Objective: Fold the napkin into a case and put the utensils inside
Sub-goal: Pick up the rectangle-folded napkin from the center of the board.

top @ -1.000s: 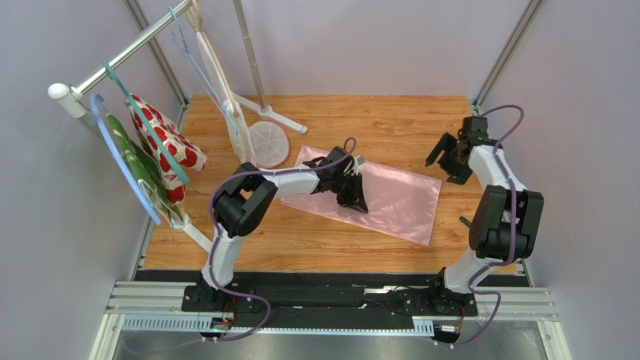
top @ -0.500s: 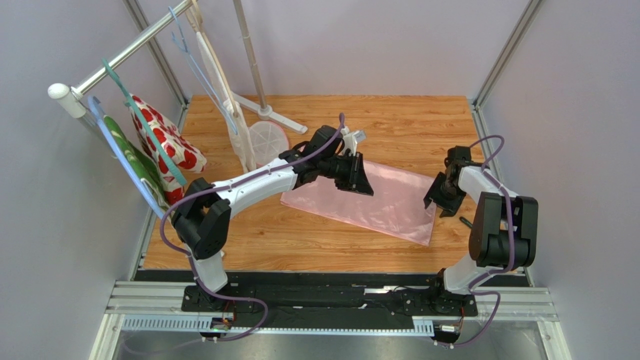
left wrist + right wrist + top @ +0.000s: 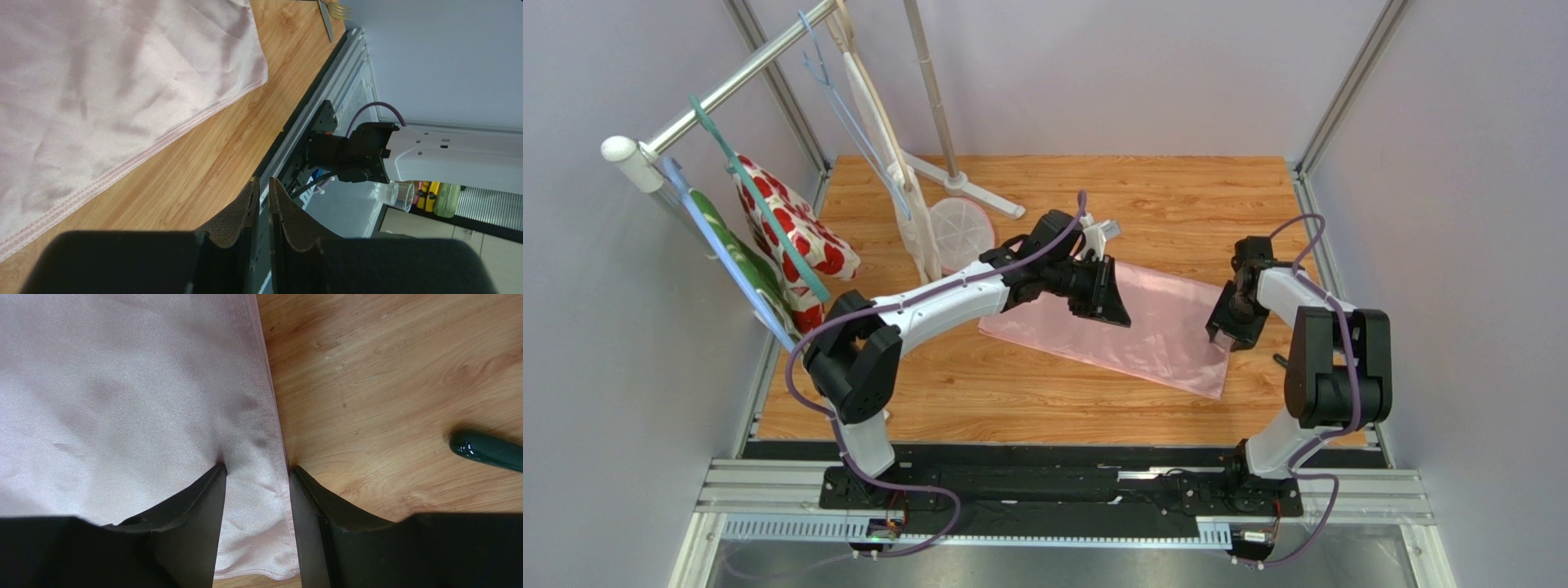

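Top view looks down — only the right wrist view hugs the napkin (image 3: pixel 1124 325).
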